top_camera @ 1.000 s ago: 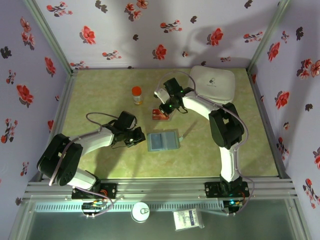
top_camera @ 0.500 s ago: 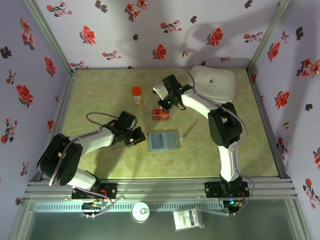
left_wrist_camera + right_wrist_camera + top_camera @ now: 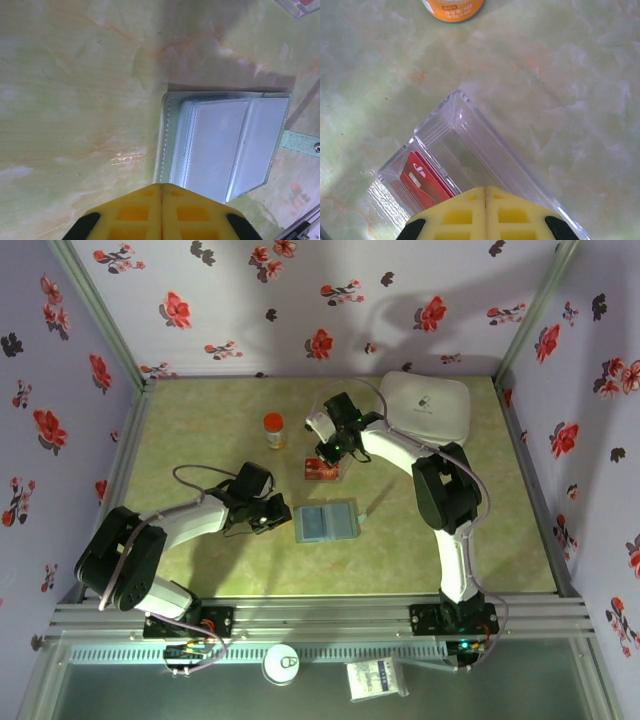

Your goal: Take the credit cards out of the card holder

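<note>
The grey-blue card holder [image 3: 325,522] lies open on the table, its clear inner sleeves [image 3: 220,145] fanned and its strap [image 3: 300,141] out to one side. My left gripper [image 3: 283,517] is shut, its yellow tips [image 3: 161,186] at the holder's stitched left edge, with nothing between them. Red credit cards [image 3: 420,182] stand inside a clear plastic tray [image 3: 322,470]. My right gripper [image 3: 326,450] hovers shut and empty over that tray [image 3: 470,135], its tips [image 3: 486,189] above the tray's open middle.
An orange-capped bottle [image 3: 273,430] stands left of the tray and shows as the bottle [image 3: 452,7] at the top edge of the right wrist view. A big white rounded case [image 3: 427,405] sits at the back right. Floral walls enclose the table.
My right gripper has shifted a little over the clear tray. The left arm and the card holder have not moved.
</note>
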Controlling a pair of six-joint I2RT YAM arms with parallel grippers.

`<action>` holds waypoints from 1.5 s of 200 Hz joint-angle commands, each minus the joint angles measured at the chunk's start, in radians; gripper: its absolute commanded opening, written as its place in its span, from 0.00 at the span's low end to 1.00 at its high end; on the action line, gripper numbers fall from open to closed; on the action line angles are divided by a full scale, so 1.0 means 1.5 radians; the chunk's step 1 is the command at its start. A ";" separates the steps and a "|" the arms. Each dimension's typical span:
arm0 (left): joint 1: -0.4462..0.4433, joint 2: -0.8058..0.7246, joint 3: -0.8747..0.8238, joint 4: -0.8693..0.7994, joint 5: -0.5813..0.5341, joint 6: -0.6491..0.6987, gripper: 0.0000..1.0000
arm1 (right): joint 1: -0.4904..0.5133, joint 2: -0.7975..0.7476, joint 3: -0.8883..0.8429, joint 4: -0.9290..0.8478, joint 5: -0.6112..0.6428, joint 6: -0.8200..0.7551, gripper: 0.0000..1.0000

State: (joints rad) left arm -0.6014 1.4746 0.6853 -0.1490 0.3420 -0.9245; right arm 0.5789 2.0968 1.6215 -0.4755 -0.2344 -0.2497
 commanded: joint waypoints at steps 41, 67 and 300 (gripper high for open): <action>0.004 -0.004 -0.008 0.005 0.008 0.002 0.06 | 0.005 -0.054 -0.025 0.007 0.012 0.021 0.00; 0.004 -0.001 -0.009 0.008 0.008 0.002 0.06 | 0.005 -0.054 -0.046 0.016 0.013 0.025 0.00; -0.032 0.023 0.022 0.024 0.012 -0.010 0.05 | 0.063 -0.244 -0.204 0.034 0.068 0.248 0.08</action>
State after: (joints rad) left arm -0.6315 1.4925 0.6956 -0.1257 0.3496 -0.9260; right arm 0.6426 1.7836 1.3907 -0.4484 -0.1677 -0.0425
